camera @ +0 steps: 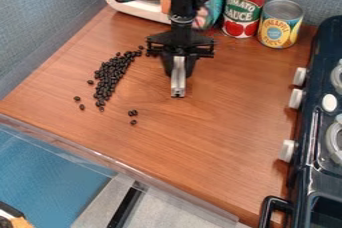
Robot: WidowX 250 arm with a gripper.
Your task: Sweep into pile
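Brown wooden table (220, 137). Black two-finger gripper (179, 68), upper centre, clenched on narrow silver tool (178, 85). Tool: probably stiff; best hold, upper end. Small black beans (110, 74), left of centre: likely light, hard, apt to roll.

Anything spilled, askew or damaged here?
Small black beans lie loose on the wooden counter in a ragged band, with a few strays nearer its front edge; it looks like a spill, though the sweeping task probably explains it. The taller can and shorter can stand upright.
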